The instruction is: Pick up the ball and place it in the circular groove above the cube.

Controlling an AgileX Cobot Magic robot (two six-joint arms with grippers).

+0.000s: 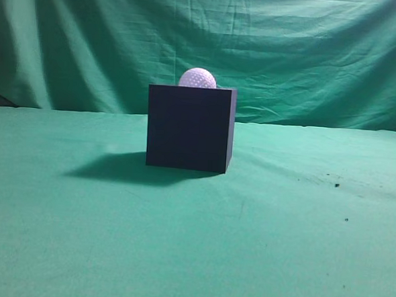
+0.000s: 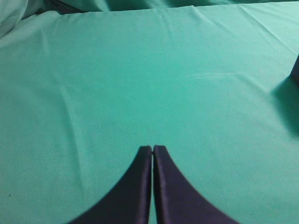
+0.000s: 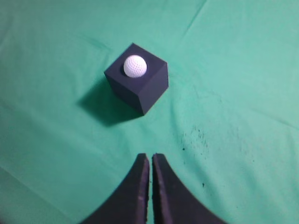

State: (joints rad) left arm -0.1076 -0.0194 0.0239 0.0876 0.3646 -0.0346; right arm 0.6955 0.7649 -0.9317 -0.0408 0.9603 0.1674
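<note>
Ball (image 1: 197, 77) seated on top of the cube (image 1: 190, 128), on the green cloth (image 1: 192, 242).

Left gripper (image 2: 153, 148) has its jaws pressed together, holding nothing, above bare cloth. Right gripper (image 3: 150, 156) is likewise closed and empty, well apart from the cube, with dark specks (image 3: 194, 137) scattered on the cloth between them.

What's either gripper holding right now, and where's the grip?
Nothing. The left gripper and right gripper are shut and empty; the ball sits on the cube.
</note>
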